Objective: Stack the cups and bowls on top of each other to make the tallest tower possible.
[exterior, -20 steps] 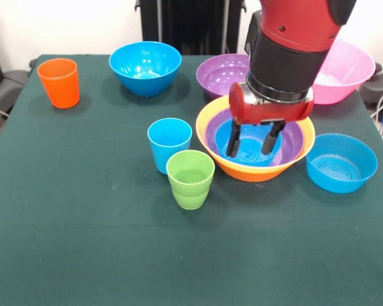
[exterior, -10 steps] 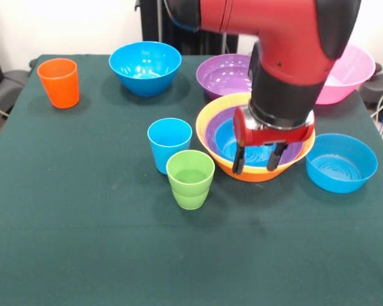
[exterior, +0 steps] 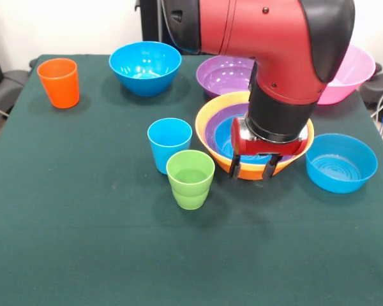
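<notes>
A pile of three nested bowls stands right of centre: a large orange-yellow bowl [exterior: 202,120] holds a wide purple bowl [exterior: 213,129], which holds a small blue bowl [exterior: 225,139]. My gripper [exterior: 251,171] hangs open and empty over the pile's near rim, and the arm hides much of the pile. The light blue cup [exterior: 169,144] and the green cup [exterior: 190,178] stand upright just left of the pile. The orange cup [exterior: 59,82] stands at the far left.
A blue bowl [exterior: 145,67] and a second purple bowl [exterior: 222,75] sit at the back. The pink bowl [exterior: 356,69] sits at the back right, partly behind the arm. Another blue bowl [exterior: 341,162] sits right of the pile.
My gripper has moved down towards the pile's near rim, still open and empty. The bowls and cups have not moved.
</notes>
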